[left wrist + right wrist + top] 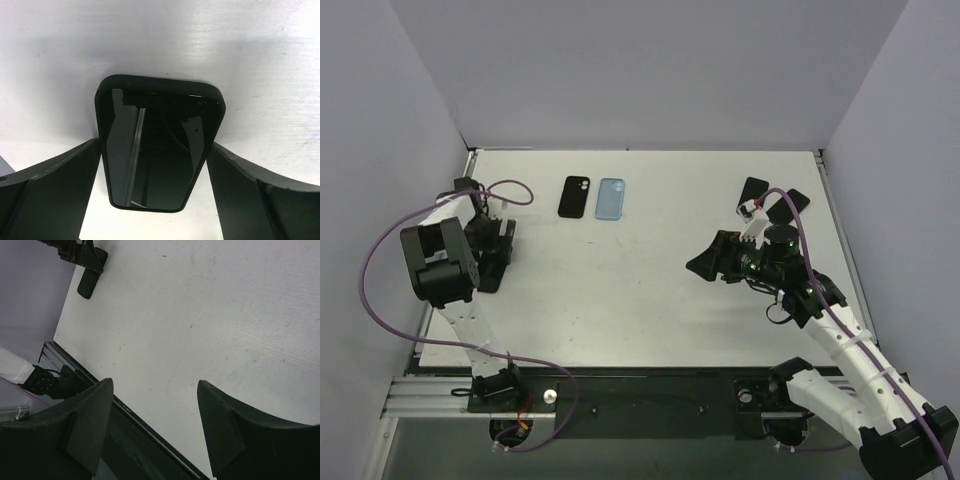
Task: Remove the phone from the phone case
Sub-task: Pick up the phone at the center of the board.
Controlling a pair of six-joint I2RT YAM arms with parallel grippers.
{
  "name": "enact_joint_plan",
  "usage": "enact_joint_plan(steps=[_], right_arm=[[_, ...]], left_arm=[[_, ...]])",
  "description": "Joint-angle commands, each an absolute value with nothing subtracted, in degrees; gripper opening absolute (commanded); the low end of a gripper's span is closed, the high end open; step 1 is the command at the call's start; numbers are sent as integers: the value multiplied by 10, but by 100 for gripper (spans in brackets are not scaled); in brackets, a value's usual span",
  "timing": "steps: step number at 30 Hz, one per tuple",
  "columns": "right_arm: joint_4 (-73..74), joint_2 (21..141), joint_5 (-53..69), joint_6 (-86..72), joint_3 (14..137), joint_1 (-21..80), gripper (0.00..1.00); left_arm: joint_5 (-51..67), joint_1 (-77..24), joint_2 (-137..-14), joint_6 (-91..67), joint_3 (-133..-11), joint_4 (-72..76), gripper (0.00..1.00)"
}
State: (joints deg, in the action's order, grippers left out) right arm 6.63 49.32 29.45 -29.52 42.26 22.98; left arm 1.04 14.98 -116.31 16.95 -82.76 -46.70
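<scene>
Left gripper (154,147) closes on the phone (157,160) in its case (150,81) at centre frame; right gripper (155,385), wide and empty, should pry a corner gently.

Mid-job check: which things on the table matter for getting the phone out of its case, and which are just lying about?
In the job: cased phone, between the left gripper's open jaws; right gripper, open and empty.
Lying about: black phone-shaped item; light blue phone-shaped item; two dark flat pieces at far right.
</scene>
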Motion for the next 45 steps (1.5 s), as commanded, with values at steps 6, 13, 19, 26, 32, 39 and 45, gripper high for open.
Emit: enact_joint_plan(steps=[6,13,19,26,32,39,45], right_arm=[[54,493,306,-283,429,233,63],[48,494,297,-286,433,233,63],[41,497,287,-294,430,234,63],[38,517,248,-293,410,246,62],[24,571,173,-286,418,315,61],[-90,683,89,-289,432,453,62],[-196,798,76,-306,468,528,64]], left_arm=[[37,143,-1228,167,-854,-472,53],[4,106,-1173,109,-839,-450,8],[20,105,-1104,20,-791,-411,0],[40,75,-1064,-105,-782,-417,0],[69,49,-983,-227,-709,-358,0],[152,13,-868,-345,-600,-267,0],[187,-22,-774,-437,-549,-241,0]])
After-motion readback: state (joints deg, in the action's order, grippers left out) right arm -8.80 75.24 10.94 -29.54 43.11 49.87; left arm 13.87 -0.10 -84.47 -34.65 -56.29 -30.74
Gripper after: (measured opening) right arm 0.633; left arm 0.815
